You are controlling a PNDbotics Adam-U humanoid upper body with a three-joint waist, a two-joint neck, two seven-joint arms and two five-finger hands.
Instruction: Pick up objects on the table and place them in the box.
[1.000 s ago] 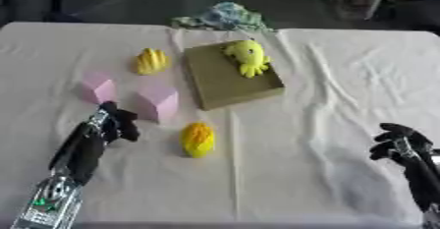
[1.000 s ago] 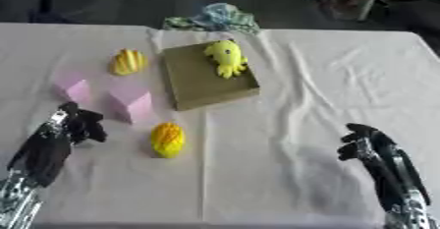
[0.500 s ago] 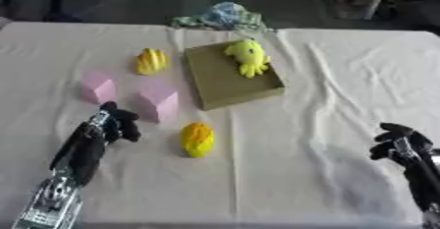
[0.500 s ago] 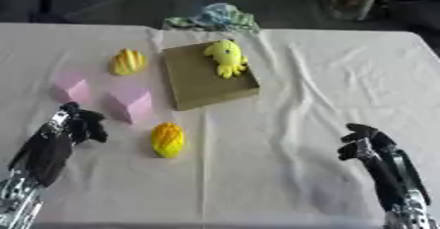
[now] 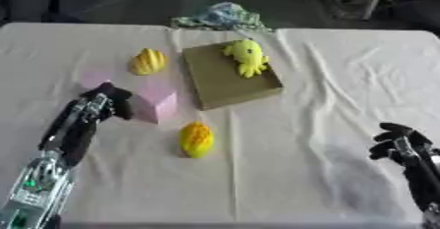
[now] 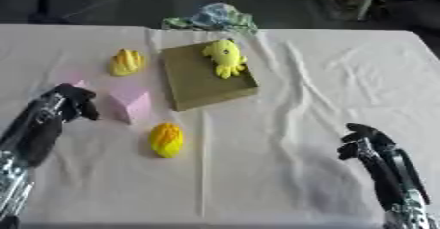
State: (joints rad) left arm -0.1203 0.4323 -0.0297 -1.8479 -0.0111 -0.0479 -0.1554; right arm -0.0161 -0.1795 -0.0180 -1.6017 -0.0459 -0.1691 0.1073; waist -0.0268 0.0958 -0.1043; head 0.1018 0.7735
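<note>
The left hand (image 5: 101, 104), fingers curled and holding nothing, is hovering just beside a pink block (image 5: 157, 103), apparently lining up a grasp on it.

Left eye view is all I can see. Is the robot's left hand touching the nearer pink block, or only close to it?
Observer: Only close. In the right eye view a strip of tablecloth shows between the left hand and the nearer pink block.
Operator: What about the other hand? In my picture it's squished against the edge.
Observer: The right eye view shows the right hand with bare cloth on both sides of it. It is well apart from the orange-yellow toy and touches none of the toys.
</note>
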